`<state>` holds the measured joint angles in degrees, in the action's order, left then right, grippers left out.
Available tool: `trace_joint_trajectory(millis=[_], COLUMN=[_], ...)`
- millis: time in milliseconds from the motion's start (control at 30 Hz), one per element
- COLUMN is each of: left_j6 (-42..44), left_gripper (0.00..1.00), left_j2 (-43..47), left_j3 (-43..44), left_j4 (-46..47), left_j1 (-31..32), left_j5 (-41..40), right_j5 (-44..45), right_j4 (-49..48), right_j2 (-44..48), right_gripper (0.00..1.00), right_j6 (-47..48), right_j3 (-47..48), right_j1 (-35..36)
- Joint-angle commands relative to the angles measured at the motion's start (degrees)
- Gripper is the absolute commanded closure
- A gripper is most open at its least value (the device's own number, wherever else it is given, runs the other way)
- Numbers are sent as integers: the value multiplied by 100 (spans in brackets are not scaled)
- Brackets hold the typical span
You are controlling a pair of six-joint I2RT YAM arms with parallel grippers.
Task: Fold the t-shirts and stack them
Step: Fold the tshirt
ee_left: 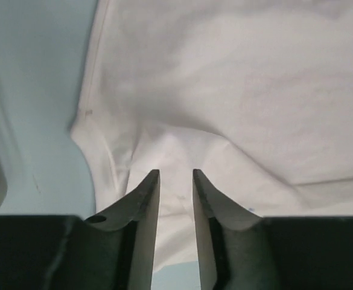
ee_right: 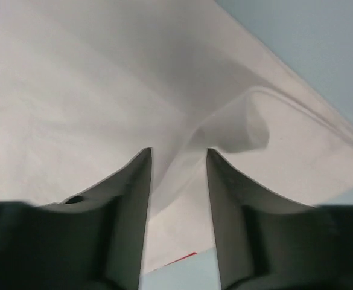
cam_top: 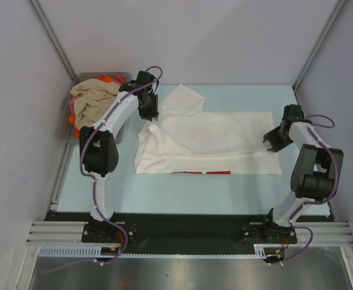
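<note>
1. Far left of the white shirt [cam_top: 206, 142]: the tray [cam_top: 63, 128] holds the pile [cam_top: 95, 96] of beige, orange and pink-red shirts, bunched up. Looks like the waiting queue, parked out of the folding area.
2. Left gripper [cam_top: 147, 109] sits over the white shirt's left end, by the sleeve. In the wrist view its fingers [ee_left: 149, 193] are parted a little. A cloth ridge runs up into the gap, but the gap looks too wide to be clamping thin fabric.
3. The white shirt lies sideways and mostly flat on the table [cam_top: 224, 193], one sleeve poking out on the far side. A strip of red print [cam_top: 200, 172] peeks out at its near edge, so I'd guess it's doubled over with the print tucked under.
4. Right gripper [cam_top: 274, 140] is at the shirt's right end, mirroring the left so both ends get handled evenly. Its fingers [ee_right: 137, 181] are a bit apart, with a puckered fold rising between them.
</note>
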<state>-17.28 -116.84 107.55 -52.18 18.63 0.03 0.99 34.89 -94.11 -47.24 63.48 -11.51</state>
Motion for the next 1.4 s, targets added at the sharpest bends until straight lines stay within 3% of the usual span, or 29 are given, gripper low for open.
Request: trace_joint_trajectory(millis=[0,67,200,367,433,600,733,900,1200,1367], left_j6=[-55,-161,-250,-521,-680,-1347,-1796,-1963,-2280,-2394], left_gripper=[65,55,43,35,25,13,12,14,19,23], left_j2=[-602,-823,35,2054,2602,4211,4775,4688,4433,4371], left_j3=[1309,1997,1228,-1724,-2890,-4846,-6120,-6587,-7151,-7291], left_j4=[-528,-845,-540,706,1059,2132,2940,3214,3654,3592], left_j1=[-333,-448,-431,-431,-439,-448,-457,-457,-457,-457], left_j5=[374,585,568,541,612,699,744,586,357,173], right_j5=[-354,-389,-188,50,67,-46,-336,-442,-310,-433], right_j4=[350,753,905,598,527,352,-69,-457,-738,-861], right_j2=[-660,-925,-295,1093,1394,1983,1923,1519,1175,1096], right_gripper=[50,27,17,15,15,15,18,24,27,39], right_j6=[250,417,550,532,514,593,646,708,919,963], right_j3=[1083,1446,1361,-132,-720,-1697,-2199,-2270,-2253,-2261], right_j1=[-167,-299,-458,-484,-501,-790,-932,-932,-959,-976])
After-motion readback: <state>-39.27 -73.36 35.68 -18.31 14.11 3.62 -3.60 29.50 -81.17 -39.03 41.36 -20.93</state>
